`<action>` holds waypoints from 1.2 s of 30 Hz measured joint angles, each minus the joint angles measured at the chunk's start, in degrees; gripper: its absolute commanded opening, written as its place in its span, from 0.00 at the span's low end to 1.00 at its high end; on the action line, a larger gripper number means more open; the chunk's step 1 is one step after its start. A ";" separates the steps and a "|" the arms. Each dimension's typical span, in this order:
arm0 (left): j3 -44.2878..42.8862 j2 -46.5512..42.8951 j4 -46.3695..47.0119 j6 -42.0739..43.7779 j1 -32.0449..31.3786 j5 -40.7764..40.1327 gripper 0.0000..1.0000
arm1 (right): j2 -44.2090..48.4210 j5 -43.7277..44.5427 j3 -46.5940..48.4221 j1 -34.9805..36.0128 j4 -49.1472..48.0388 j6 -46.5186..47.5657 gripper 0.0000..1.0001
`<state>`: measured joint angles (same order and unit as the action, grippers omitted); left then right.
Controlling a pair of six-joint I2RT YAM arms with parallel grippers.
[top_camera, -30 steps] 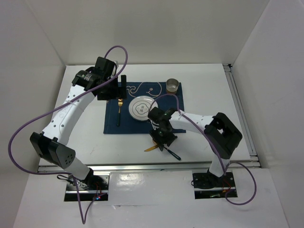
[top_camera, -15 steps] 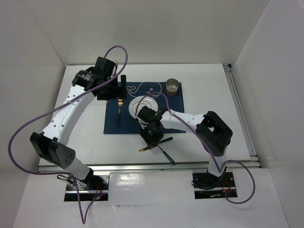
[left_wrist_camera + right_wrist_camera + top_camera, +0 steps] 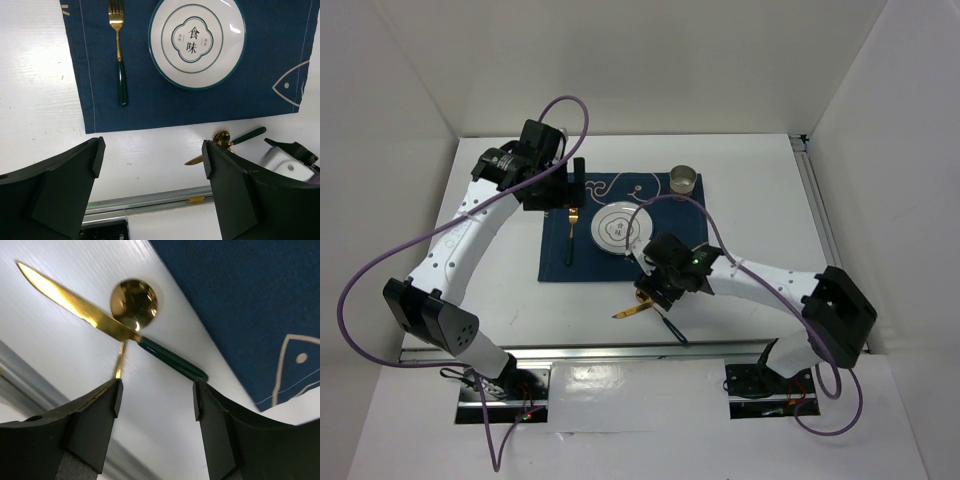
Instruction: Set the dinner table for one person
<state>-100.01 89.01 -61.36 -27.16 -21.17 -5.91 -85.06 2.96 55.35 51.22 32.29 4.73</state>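
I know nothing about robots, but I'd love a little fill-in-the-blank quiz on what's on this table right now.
1. The fork lies on the placemat, to the ___ of the plate.
2. The knife and spoon lie off the placemat, on the bare white ___.
3. The right hand hovers over them with its fingers ___.
Missing words: left; table; open.

bright even light, blurred near fingers [image 3: 90, 435]
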 measured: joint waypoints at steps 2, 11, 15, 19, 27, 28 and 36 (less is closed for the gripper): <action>0.00 0.00 0.00 -0.02 0.13 -0.33 0.98 | 3.37 0.11 -5.01 -0.52 -3.63 4.79 0.70; 0.00 0.00 -0.04 0.00 0.35 -0.98 0.98 | 5.81 -6.95 -10.38 -8.00 -12.33 18.86 0.66; 0.00 0.00 -0.07 -0.02 0.35 -1.16 0.98 | 3.52 -11.37 -9.79 -10.38 -13.05 22.51 0.64; 0.00 0.00 -0.17 0.00 0.35 -1.49 0.98 | 1.60 -14.49 -8.81 -11.15 -13.07 25.22 0.64; 0.00 0.00 -0.35 -0.02 0.74 -1.92 0.98 | 1.07 -18.73 -8.76 -11.17 -13.00 28.28 0.61; 0.00 0.00 -0.35 -0.02 0.79 -1.95 0.98 | 0.70 -18.91 -8.76 -11.17 -13.00 28.46 0.61; 0.00 0.00 -0.39 -0.02 0.83 -1.97 0.98 | -2.36 -19.41 -8.76 -11.17 -13.05 29.11 0.61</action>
<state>-100.01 89.01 -61.76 -27.18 -20.34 -7.88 -87.42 -16.45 46.59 40.05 19.25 33.85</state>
